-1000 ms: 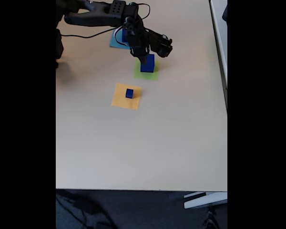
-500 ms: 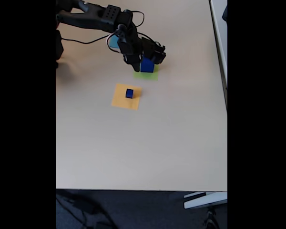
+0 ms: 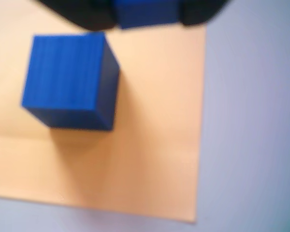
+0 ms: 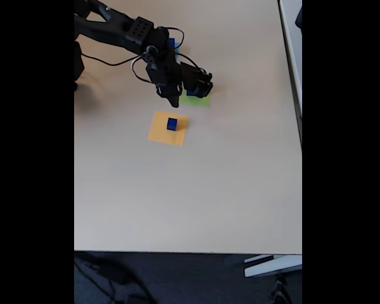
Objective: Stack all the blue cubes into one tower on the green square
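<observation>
- Wrist view: gripper (image 3: pixel 145 14) sits at the top edge as two dark, blurred jaw shapes w/ a blue face between them. The jaws pinch that blue piece, so they are closed on it.
- Just below the jaws, left of centre, we see the small blue cube (image 3: pixel 70 79) flat on the orange-yellow square (image 3: pixel 154 159), near the paper's upper left. It is not touching the jaws.
- The paper's right and bottom edges show, w/ bare table (image 3: pixel 251 121) beyond.
- Fixed view: gripper (image 4: pixel 175 101) points down, near the top edge of the orange-yellow square (image 4: pixel 158 134). The small blue cube (image 4: pixel 171 123) sits in that square's upper part, apart from the fingertips.
- Just right of the gripper we see the green square (image 4: pixel 201 101), mostly covered by the arm's wrist. A bit of blue (image 4: pixel 192 94), prob. the large cube, shows at it.
- Farther back, another blue cube (image 4: pixel 171 43) peeks out behind the arm (image 4: pixel 123 28).
- The rest is pale table (image 4: pixel 190 202).
</observation>
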